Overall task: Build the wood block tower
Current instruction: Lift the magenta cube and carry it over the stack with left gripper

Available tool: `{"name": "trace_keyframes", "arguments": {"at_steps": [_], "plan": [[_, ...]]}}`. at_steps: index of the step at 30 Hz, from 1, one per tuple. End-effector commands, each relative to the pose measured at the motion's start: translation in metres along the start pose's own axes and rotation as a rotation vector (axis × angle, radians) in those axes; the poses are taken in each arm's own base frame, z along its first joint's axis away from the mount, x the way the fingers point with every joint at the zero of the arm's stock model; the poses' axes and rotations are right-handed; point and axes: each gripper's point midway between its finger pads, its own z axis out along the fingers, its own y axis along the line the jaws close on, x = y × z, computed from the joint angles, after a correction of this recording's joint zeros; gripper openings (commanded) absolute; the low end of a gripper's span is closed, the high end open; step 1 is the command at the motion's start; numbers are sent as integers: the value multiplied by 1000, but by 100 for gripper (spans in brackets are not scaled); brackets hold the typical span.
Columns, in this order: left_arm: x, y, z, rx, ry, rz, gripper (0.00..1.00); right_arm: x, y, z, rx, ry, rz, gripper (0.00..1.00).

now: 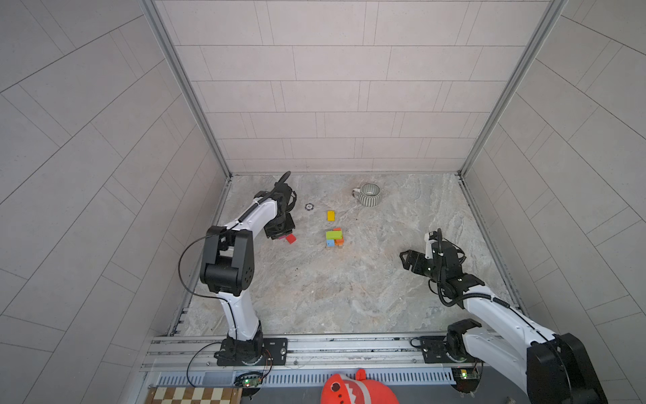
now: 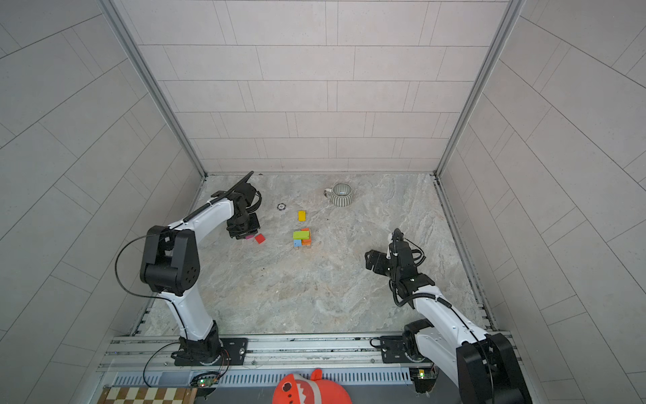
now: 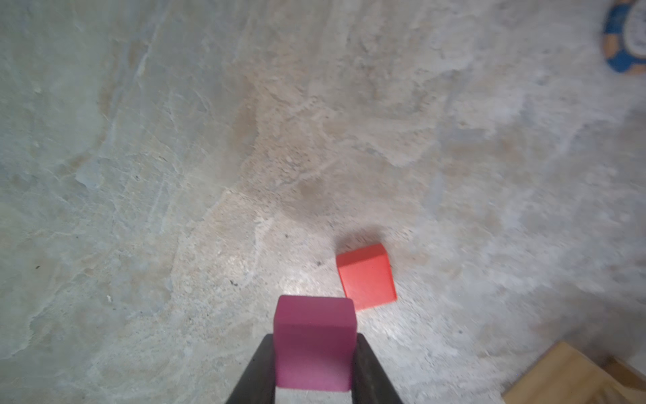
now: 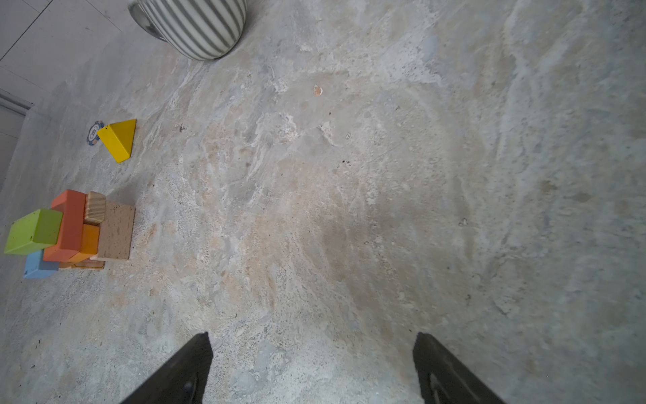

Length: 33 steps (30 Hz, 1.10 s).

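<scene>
Nearest, the right hand hovered above the marbled grey desk, fingers wide apart and empty. Farther back, the left hand was clamped on a magenta wooden block, beside a loose red wooden block. Mid-desk stood the low wood block tower of green, orange, blue and tan bricks.

Loose block behind block tower, ring left of it, mug farther right.

Matt stone-look table, painted wood
The magenta block is smooth, the tan block grainy, the mug glossy.
</scene>
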Motion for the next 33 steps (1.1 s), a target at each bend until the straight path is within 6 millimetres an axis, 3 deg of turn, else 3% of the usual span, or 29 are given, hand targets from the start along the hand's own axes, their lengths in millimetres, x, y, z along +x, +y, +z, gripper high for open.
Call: {"name": "trace_keyframes", "arguments": {"at_steps": [1, 11, 20, 26, 33], "plan": [[10, -10, -32, -8, -22, 94, 28, -1, 0, 0, -7, -14, 9, 91], [46, -68, -65, 45, -65, 239, 28, 1, 0, 3, -11, -2, 15, 91], [71, -124, -77, 109, -78, 293, 29, 3, 1, 3, -18, 3, 18, 91], [78, -153, -78, 122, -76, 332, 30, 3, 1, 2, -22, 2, 19, 91], [74, -167, -69, 114, -66, 341, 30, 5, 1, 3, -26, 5, 20, 91]]}}
